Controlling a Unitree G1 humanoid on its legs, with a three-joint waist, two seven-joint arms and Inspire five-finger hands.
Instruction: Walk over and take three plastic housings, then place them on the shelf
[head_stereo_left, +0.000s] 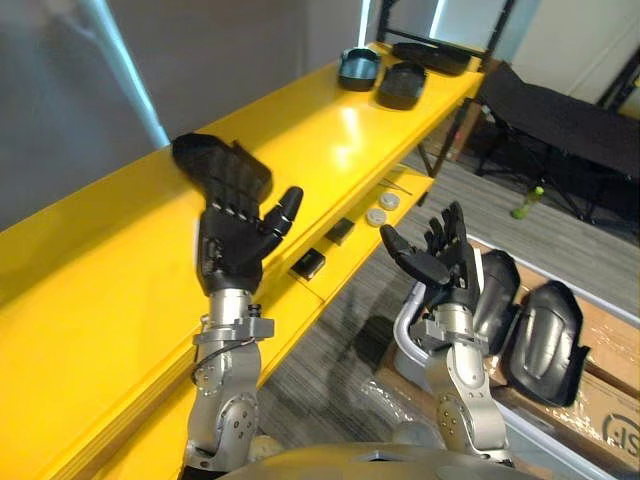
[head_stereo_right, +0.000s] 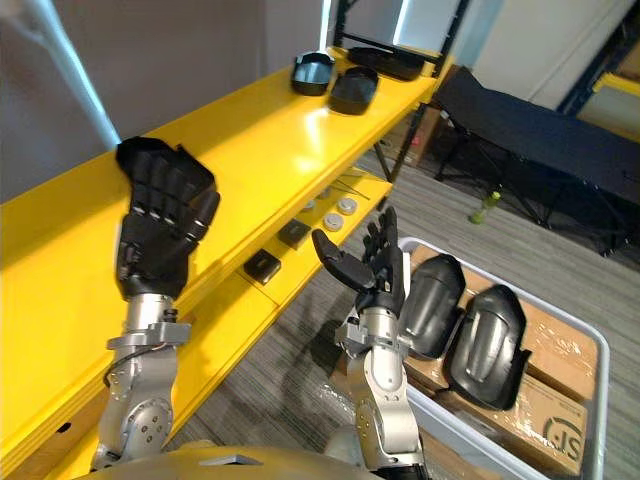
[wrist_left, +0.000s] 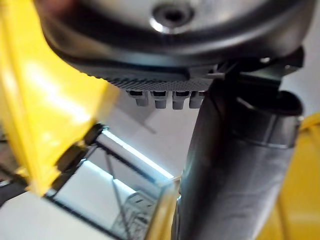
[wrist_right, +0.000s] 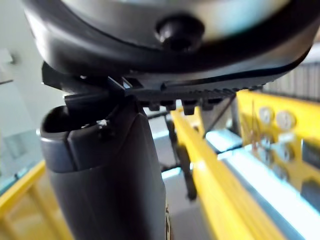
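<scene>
Left eye view has the yellow shelf (head_stereo_left: 330, 140) running away from the robot, with two dark plastic housings (head_stereo_left: 400, 85) and a flat black tray grouped at its far end on the top board, and another housing on the near part by the left hand. Two more housings (head_stereo_left: 545, 340) lie side by side in a grey bin (head_stereo_left: 404, 325) on the floor beside the shelf, on the robot's right.

The left hand (head_stereo_left: 235, 225) is raised over the near part of the shelf top, its fingers straight and close together, thumb out to the side, holding nothing. The right hand (head_stereo_left: 445, 260) stands upright between the shelf's edge and the bin, fingers apart and pointing up, also empty. Small black boxes (head_stereo_left: 308, 265) and round discs (head_stereo_left: 382, 208) sit on the shelf's lower board.

With three housings on the shelf and both hands free, the placing looks finished or nearly so. If another piece is wanted, the right hand would have to turn away from the shelf, drop toward the bin and close round the nearer housing.
</scene>
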